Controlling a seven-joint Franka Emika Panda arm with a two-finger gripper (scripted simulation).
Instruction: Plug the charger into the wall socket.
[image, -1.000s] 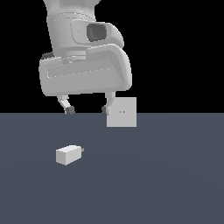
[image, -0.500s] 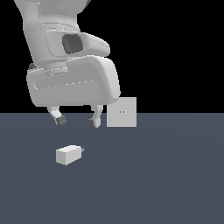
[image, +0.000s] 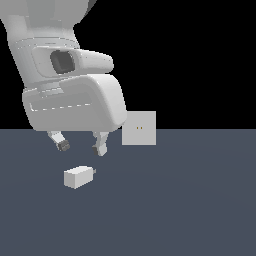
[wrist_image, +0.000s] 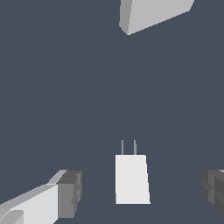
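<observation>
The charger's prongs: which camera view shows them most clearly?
The wrist view. There the charger lies between the open gripper fingers, and both thin prongs stand apart, pointing towards the wall socket. The exterior view shows the block, but its prongs are only a small dark stub.

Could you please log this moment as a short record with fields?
gripper: open, empty, above the charger
charger: lying on the floor, untouched, prongs toward the wall socket
wall socket: upright plate, two holes at its centre, to the exterior view's right of the gripper
floor: dark grey
task state: charger not yet grasped
</observation>
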